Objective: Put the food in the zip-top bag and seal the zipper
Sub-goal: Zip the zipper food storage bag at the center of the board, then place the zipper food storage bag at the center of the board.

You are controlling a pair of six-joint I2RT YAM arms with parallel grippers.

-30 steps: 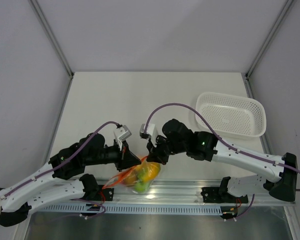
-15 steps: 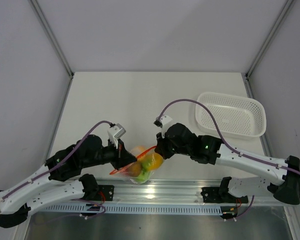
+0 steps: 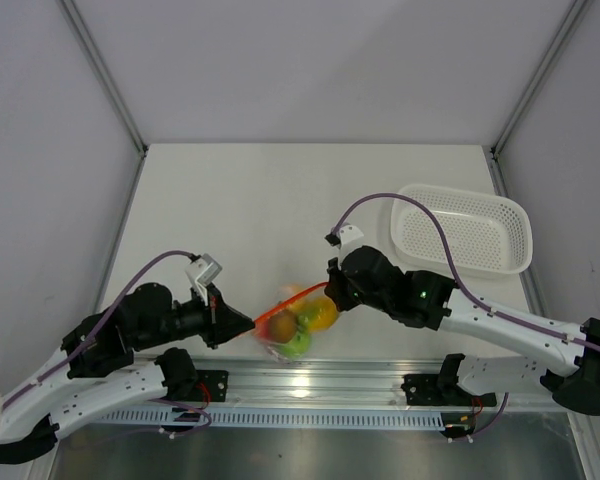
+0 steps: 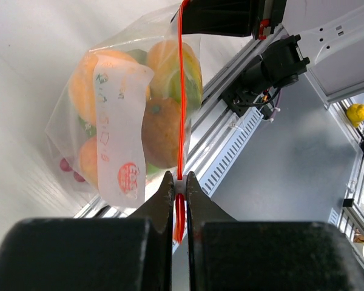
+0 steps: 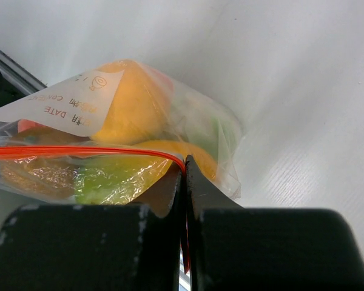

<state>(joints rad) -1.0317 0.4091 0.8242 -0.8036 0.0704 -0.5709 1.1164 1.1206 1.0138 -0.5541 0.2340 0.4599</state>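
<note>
The clear zip-top bag [image 3: 292,330] hangs between my two grippers near the table's front edge, with orange, green, yellow and red toy food [image 3: 310,315] inside. It shows in the left wrist view [image 4: 118,130] and the right wrist view [image 5: 127,121]. The red-orange zipper [image 3: 295,297] is stretched taut between the grippers [image 4: 182,91] [image 5: 79,151]. My left gripper [image 3: 248,322] [image 4: 179,182] is shut on the zipper's left end, at its white slider. My right gripper [image 3: 330,295] [image 5: 183,167] is shut on the zipper's right end.
A white perforated basket [image 3: 462,228] stands at the back right of the table. The metal rail [image 3: 310,385] and arm bases run along the near edge, just in front of the bag.
My left gripper has pulled back to the left along the zipper and my right gripper has moved right. The zipper is stretched longer and straighter, and the bag has shifted slightly away from the rail.
</note>
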